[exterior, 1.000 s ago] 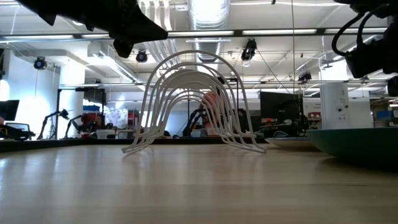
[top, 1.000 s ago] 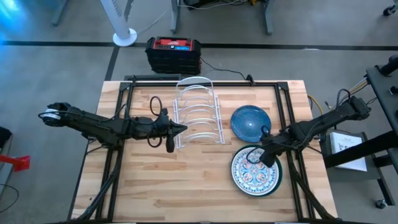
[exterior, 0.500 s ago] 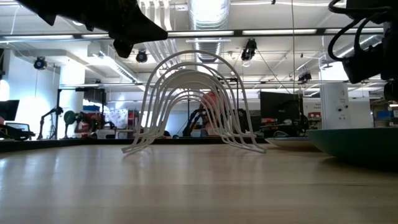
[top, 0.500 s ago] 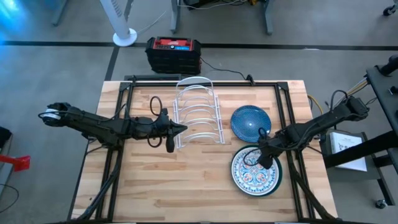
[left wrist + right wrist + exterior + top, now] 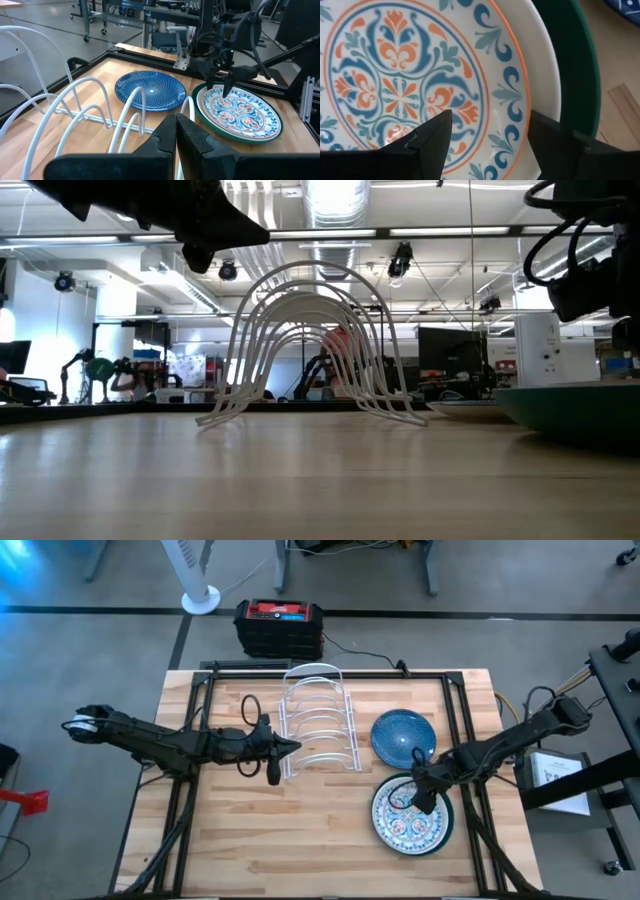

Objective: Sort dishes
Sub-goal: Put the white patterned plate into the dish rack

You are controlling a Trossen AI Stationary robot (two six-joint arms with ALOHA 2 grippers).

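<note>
The white floral dish (image 5: 408, 817) lies in the green dish (image 5: 449, 824) at the table's right near side. My right gripper (image 5: 492, 130) hangs open just above the floral dish's far rim (image 5: 220, 91), pointing steeply down. One finger (image 5: 432, 137) is over the pattern, the other (image 5: 555, 142) over the rim; it touches nothing. The blue speckled dish (image 5: 402, 736) lies flat just beyond. My left gripper (image 5: 293, 748) hovers shut and empty at the left side of the white wire rack (image 5: 318, 720).
The wire rack (image 5: 75, 107) stands at the table's middle far side with empty hoops. A black and red box (image 5: 279, 627) sits on the floor past the far edge. Bare wood lies along the near side and at the left.
My right gripper has sunk a little toward the floral dish and shifted slightly toward the table's left, staying open. The dishes have not moved.
</note>
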